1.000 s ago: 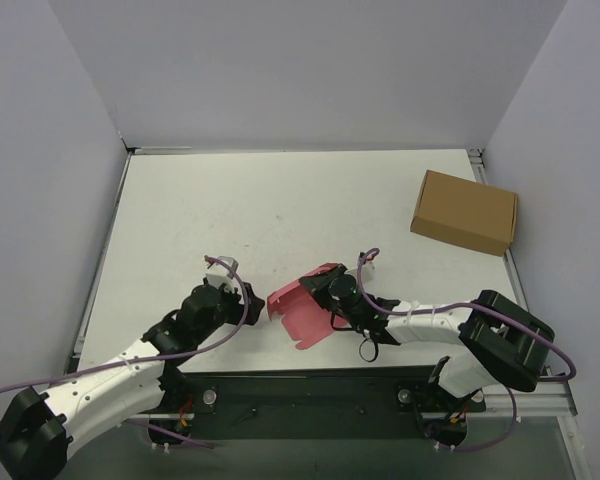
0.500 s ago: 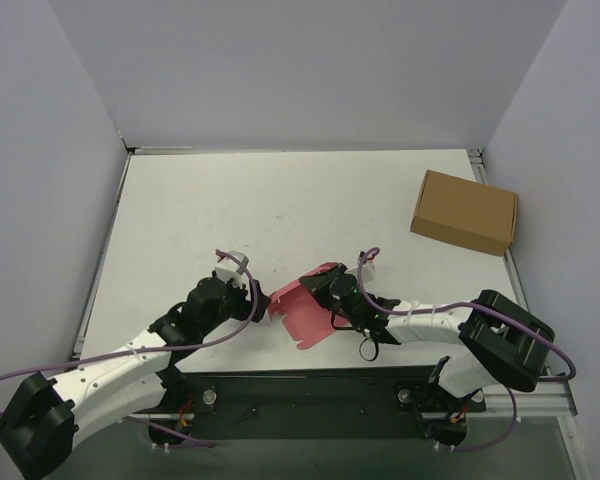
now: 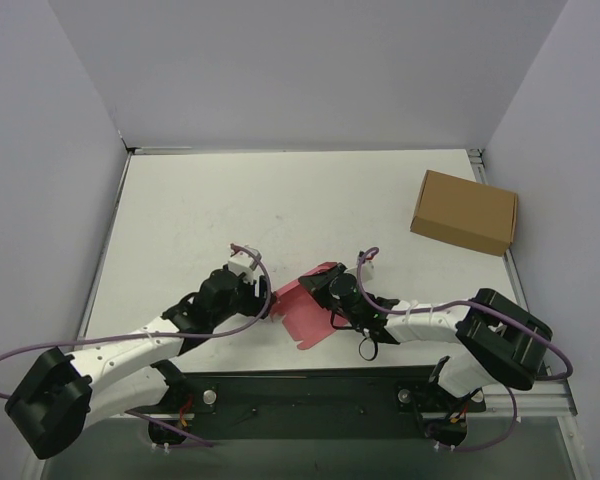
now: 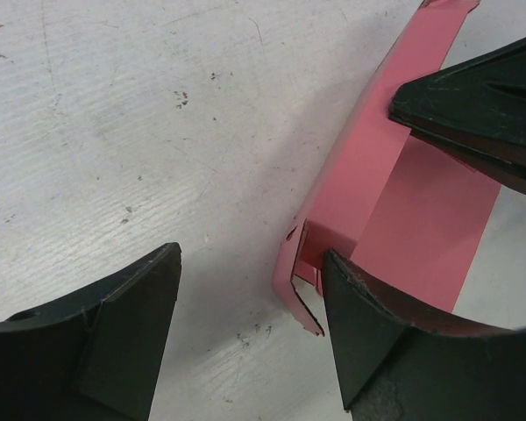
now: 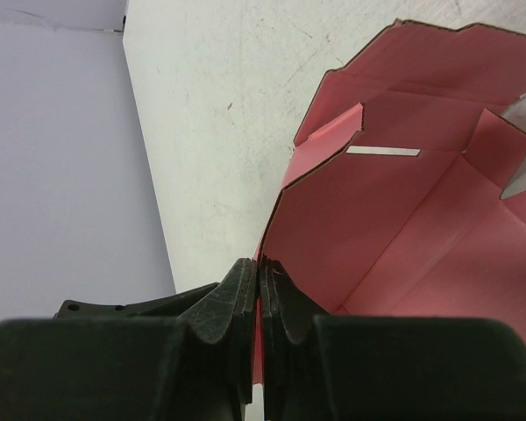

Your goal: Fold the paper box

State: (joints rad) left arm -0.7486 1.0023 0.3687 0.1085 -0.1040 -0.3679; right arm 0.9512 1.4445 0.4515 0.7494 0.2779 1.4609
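Pale grey walls (image 3: 280, 70) close in a white, scuffed table (image 3: 280, 200). At its far right sits a closed brown cardboard box (image 3: 464, 211), well apart from everything else. Near the front edge, between the two arms, lies the paper box (image 3: 302, 318), a pink-red die-cut card that is partly bent up rather than flat. From above, its right-hand part is hidden under the right arm (image 3: 430, 320), so its whole outline can't be traced. The right pincer (image 3: 323, 288) is clamped on one raised edge of the card. Its own camera shows the two fingers (image 5: 228, 303) pressed tight with the thin card wedged between them. Beyond them is the card's inside with creases, a slot and a side tab, cut off at the right of that view. The left pincer (image 3: 267, 297) stands apart, holding nothing, low over the table at the card's left end. In its wrist view a small folded corner tab pokes into the gap just beside one finger (image 4: 368, 333). Whether that finger actually touches the card I can't tell. The other finger is over bare table.
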